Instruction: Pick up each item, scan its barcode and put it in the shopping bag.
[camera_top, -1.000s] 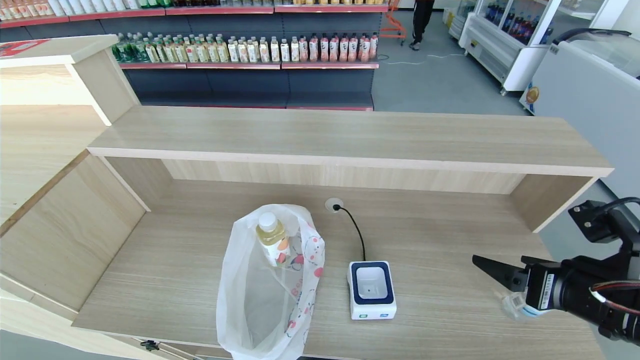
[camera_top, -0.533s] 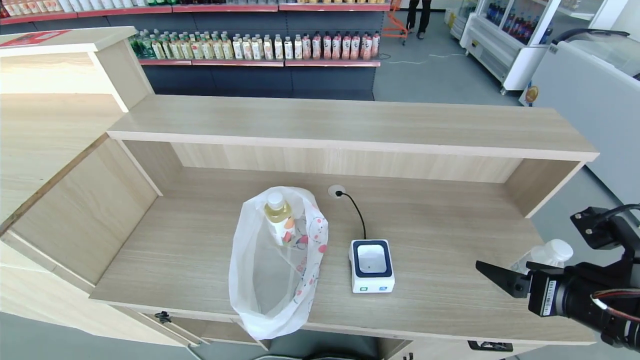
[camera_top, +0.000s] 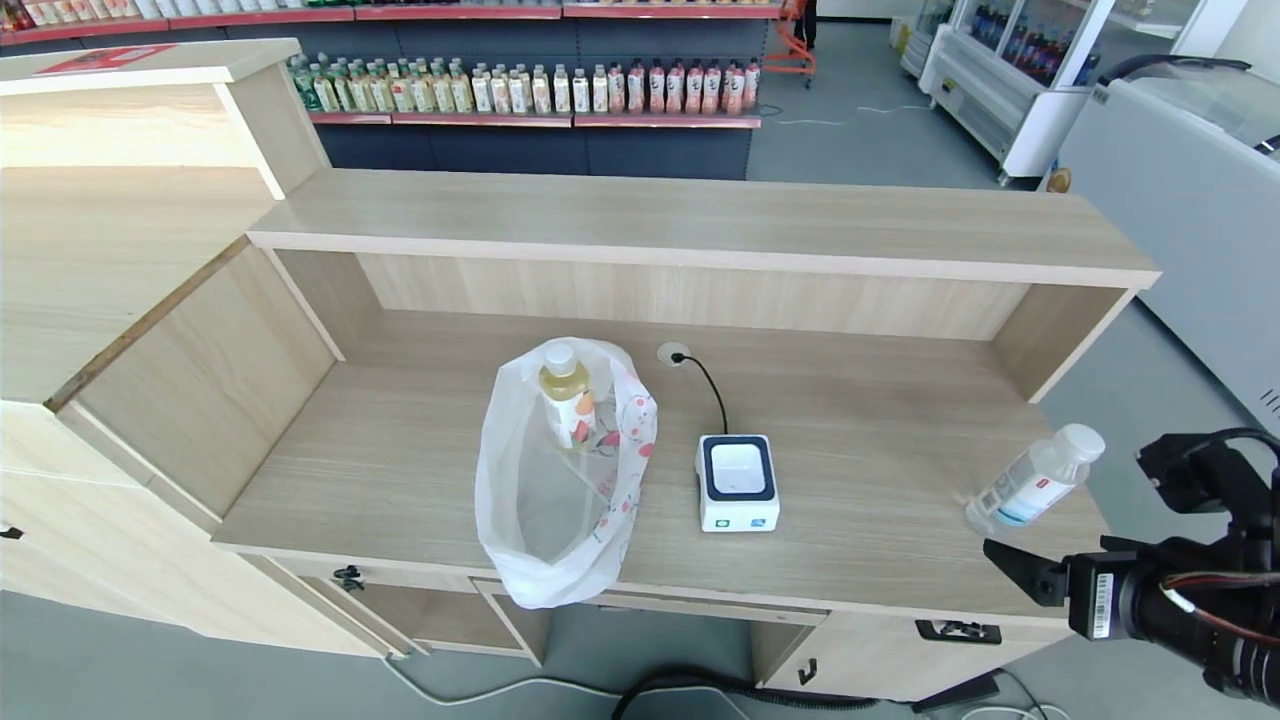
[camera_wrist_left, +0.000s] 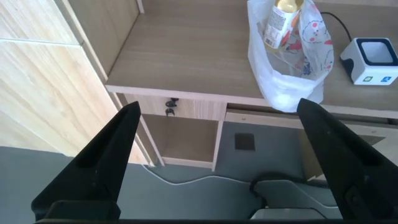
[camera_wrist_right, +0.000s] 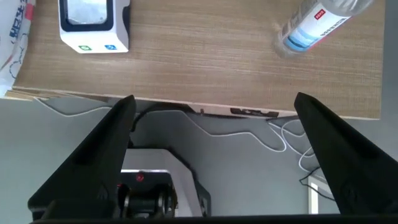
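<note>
Bag (camera_top: 522, 500) of filmy plastic, woodgrain counter (camera_top: 880, 465)

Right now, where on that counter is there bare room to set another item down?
Widest bare stretch: between the scanner and the standing clear bottle. Another lies between the shopping bag and the left side wall. Tightest between bag and scanner, whose cable runs behind.

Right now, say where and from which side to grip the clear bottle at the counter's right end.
Take the clear bottle by its labelled mid-body, probably, across its round width, not the narrower cap. Come from the counter's near edge, where the open right end effector hangs. It is standing.
</note>
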